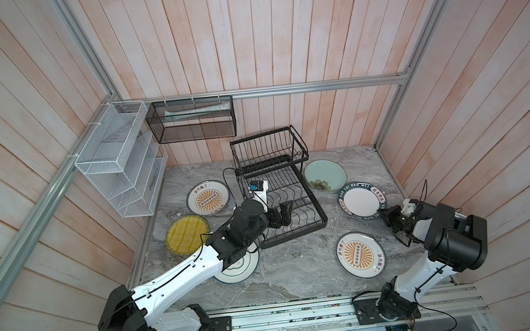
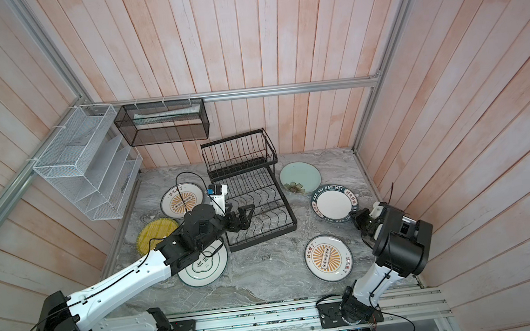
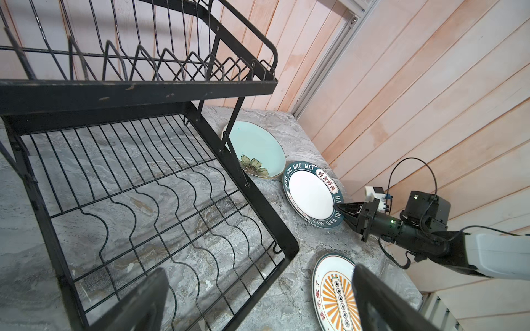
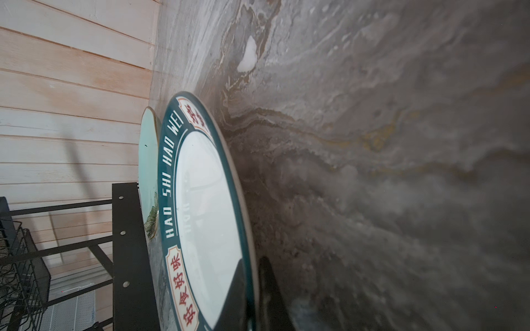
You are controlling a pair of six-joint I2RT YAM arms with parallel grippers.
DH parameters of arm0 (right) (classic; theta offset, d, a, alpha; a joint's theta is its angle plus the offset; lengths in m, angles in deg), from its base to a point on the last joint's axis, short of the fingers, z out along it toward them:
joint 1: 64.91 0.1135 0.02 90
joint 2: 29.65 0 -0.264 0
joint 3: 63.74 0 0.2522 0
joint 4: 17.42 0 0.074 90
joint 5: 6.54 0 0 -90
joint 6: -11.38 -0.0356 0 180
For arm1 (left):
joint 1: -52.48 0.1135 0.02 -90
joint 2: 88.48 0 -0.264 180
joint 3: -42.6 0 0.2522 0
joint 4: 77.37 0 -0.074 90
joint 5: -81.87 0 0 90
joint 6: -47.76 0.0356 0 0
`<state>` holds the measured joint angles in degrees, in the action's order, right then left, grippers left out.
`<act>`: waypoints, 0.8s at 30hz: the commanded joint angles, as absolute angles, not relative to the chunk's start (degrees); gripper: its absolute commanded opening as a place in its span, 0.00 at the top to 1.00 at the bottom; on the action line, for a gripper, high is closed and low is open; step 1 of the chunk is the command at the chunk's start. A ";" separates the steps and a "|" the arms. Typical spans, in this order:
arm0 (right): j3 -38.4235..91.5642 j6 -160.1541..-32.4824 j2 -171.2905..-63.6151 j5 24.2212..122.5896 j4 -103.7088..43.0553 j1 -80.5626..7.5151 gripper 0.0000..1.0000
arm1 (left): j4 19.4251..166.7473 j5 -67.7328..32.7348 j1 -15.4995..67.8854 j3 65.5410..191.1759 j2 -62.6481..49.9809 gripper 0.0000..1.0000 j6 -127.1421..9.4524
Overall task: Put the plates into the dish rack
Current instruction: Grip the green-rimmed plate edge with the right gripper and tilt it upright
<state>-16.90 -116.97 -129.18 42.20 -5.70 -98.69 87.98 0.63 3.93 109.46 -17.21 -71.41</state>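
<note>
Lettered-rim plate [image 3: 311, 195] is pinched by my right gripper [image 3: 339, 211]; my left gripper [image 1: 281, 214] hangs open over the dish rack [image 3: 137, 91].

On the desk [image 1: 287, 270] I count six plates [image 2: 327, 258]. Two have an orange sunburst: the far sunburst plate [image 1: 208, 198] near the left pincer [image 1: 282, 212], the near sunburst plate [image 1: 360, 255] near the right pincer [image 1: 383, 213]. One dark-lettered plate [image 1: 361, 201] is at the right pincer's tips, with one mint floral plate [image 1: 325, 175] beyond. One yellow ribbed plate [image 1: 186, 234] and one green-ringed plate [image 1: 240, 269] lie left of the left pincer. There is one dish rack [image 1: 263, 163], one black mesh basket [image 1: 193, 126] and one white mesh shelf [image 1: 118, 167].
</note>
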 commanded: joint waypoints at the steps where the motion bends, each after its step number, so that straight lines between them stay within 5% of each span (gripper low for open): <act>1: -16.65 -116.15 -129.03 42.42 -5.64 -98.31 0.96 | 86.72 -0.05 3.80 111.72 -16.33 0.00 -71.70; 24: -12.38 -109.44 -111.12 37.28 -21.78 -102.42 1.00 | 83.81 -0.09 3.79 112.76 -17.76 0.00 -73.24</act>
<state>-14.93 -111.15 -114.25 40.89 -18.75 -102.14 84.48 0.63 3.93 111.45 -16.27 -72.96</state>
